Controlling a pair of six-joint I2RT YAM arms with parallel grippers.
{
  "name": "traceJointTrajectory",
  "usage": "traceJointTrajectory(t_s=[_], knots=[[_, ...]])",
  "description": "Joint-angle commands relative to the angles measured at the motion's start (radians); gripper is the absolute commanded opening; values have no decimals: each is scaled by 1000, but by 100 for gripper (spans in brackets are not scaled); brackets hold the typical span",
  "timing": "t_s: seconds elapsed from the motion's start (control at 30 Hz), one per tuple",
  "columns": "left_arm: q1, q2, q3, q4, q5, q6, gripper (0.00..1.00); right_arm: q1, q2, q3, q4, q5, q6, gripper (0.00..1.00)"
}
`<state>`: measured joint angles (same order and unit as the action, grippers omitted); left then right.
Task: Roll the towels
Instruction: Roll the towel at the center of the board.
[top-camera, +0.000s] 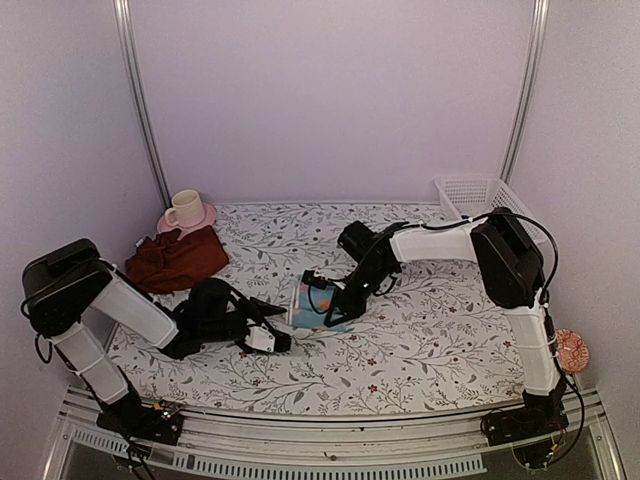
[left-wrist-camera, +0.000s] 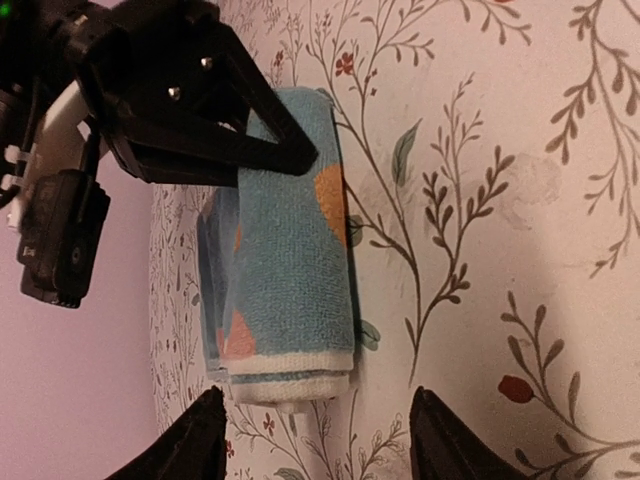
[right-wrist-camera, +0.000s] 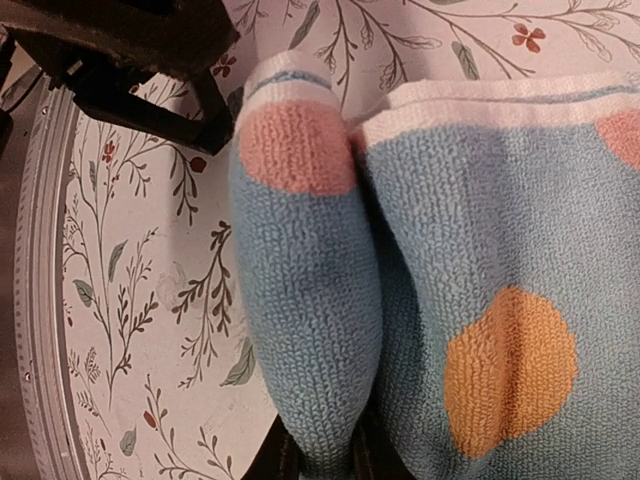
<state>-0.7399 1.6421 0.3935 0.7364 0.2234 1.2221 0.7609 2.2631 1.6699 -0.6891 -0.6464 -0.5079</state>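
Note:
The small light-blue towel (top-camera: 312, 305) with orange and pink patches lies partly rolled on the floral table covering at mid table. My right gripper (top-camera: 327, 296) is shut on its rolled fold, which fills the right wrist view (right-wrist-camera: 310, 330). My left gripper (top-camera: 283, 342) is open just short of the towel's white hem (left-wrist-camera: 290, 375), touching nothing. The right gripper's black fingers (left-wrist-camera: 215, 140) show at the towel's far end in the left wrist view. The dark maroon towel (top-camera: 176, 259) lies crumpled at the back left.
A cream cup on a pink saucer (top-camera: 186, 211) stands behind the maroon towel. A white basket (top-camera: 478, 193) sits at the back right. The table's metal front rail (top-camera: 330, 428) runs along the near edge.

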Motion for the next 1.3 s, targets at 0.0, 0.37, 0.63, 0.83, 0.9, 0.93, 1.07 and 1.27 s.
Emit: traceJointTrajectory(t_s=[0.0,0.37,0.63,0.83,0.9,0.93,1.07,1.27], knots=[[-30,54,25,84,-48,46,63,-24,59,27,-83,-15,21,17],[-54,196,72,199,-177,77,62,-30,76,53,-103,-39,14,17],[-69,266,66,252,-214,128,55,-37,116,60,-111,-49,12,16],[-82,297,58,281,-222,161,44,-46,123,66,-116,-66,11,17],[-85,301,58,271,-219,167,36,-48,121,67,-117,-68,10,17],[-86,301,59,266,-217,168,31,-49,121,68,-118,-67,9,17],[-88,293,73,220,-214,155,13,-50,123,75,-123,-65,9,17],[-87,253,110,103,-207,97,4,-50,118,82,-132,-62,3,18]])
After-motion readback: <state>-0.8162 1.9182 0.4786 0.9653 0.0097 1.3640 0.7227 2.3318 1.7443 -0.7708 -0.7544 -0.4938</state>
